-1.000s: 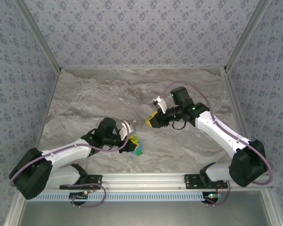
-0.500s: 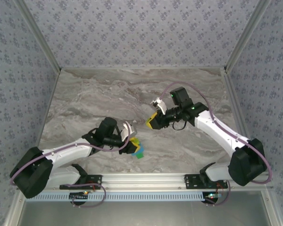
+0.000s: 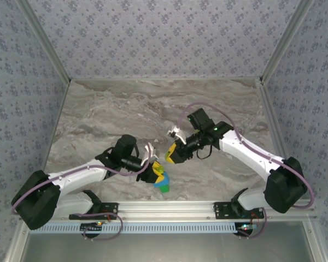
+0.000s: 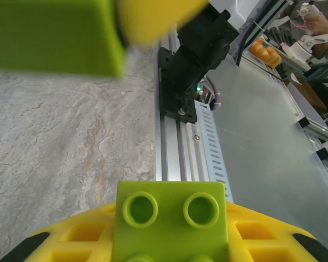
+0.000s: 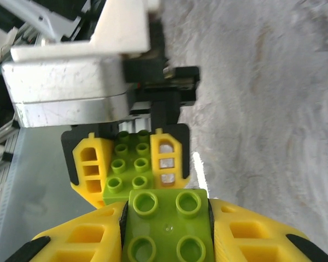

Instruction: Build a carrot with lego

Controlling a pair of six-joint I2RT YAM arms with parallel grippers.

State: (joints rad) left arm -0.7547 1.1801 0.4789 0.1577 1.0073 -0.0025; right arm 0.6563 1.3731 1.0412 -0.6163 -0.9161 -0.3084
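My left gripper (image 3: pixel 154 172) is shut on a small stack of lego (image 3: pixel 162 182), lime-green on top with blue and green below, the part-built carrot. In the left wrist view its lime-green brick (image 4: pixel 172 215) sits between the yellow fingers (image 4: pixel 262 240), studs toward the camera. My right gripper (image 3: pixel 171 154) is shut on a single lime-green brick (image 5: pixel 167 226). In the right wrist view that brick hangs just in front of the left gripper's studded lime-green brick (image 5: pixel 128 164), still a few centimetres short of it. The right-hand brick (image 4: pixel 54 35) shows blurred at the top left of the left wrist view.
The marble table (image 3: pixel 126 114) is ringed by patterned walls. An aluminium rail (image 3: pixel 169 207) runs along the near edge and carries the black arm base (image 4: pixel 194 60). A grey metal sheet (image 4: pixel 262 136) lies beyond the rail.
My right gripper has moved down and left with its lime-green brick, closing on the left gripper. The left gripper has shifted slightly right and toward the near edge with its stack.
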